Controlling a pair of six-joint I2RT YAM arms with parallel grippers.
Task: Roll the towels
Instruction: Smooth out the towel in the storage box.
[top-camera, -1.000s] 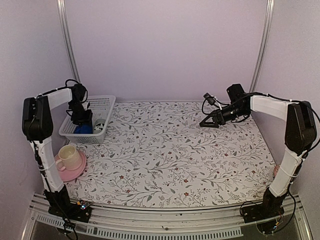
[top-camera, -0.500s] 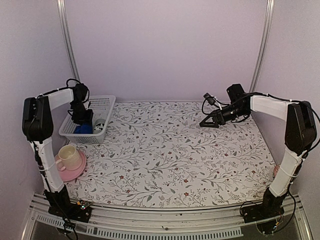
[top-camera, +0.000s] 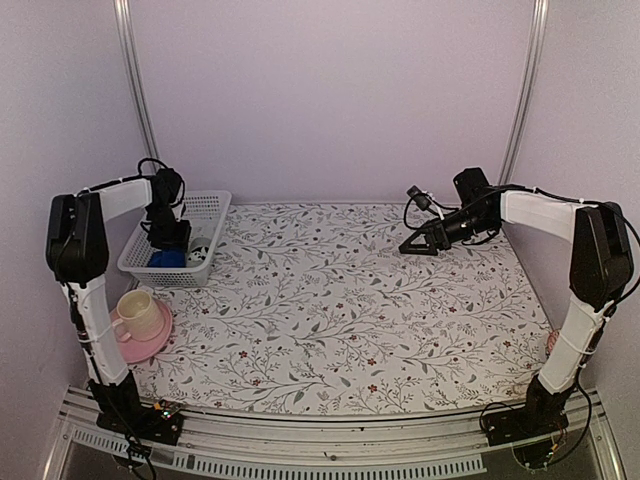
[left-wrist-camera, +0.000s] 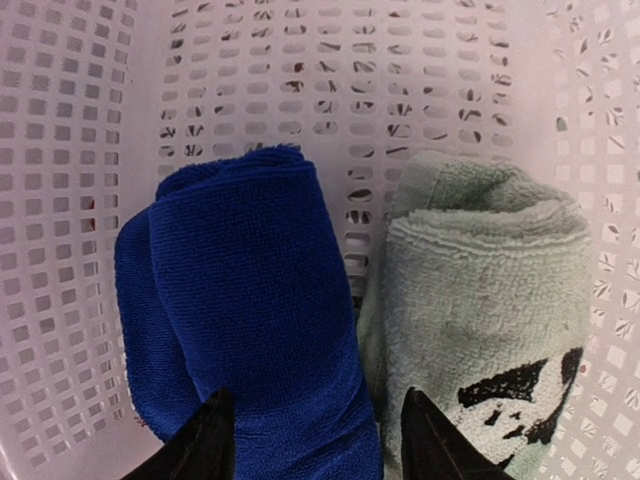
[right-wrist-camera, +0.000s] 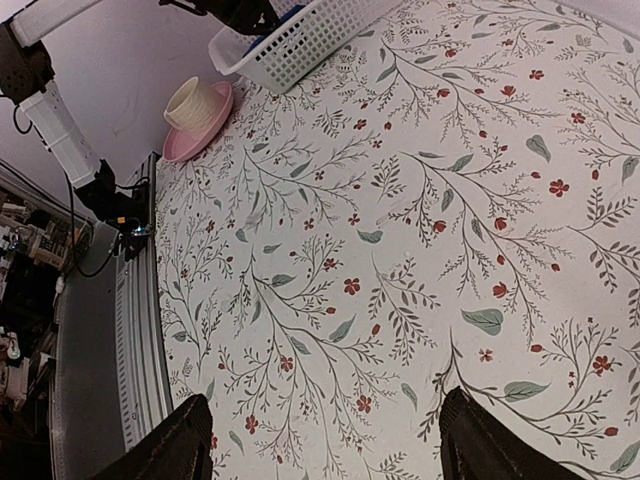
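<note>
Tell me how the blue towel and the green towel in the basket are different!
The blue towel is royal blue; the green towel is pale sage. The blue towel is plain, while the green towel carries black markings near one end. The blue towel looks smoother, the green towel fluffier. Both lie bundled side by side in the basket.

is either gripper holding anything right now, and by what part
Nothing is held. The left gripper hangs open over the rolled blue towel in the basket; the right gripper is open above the tablecloth.
</note>
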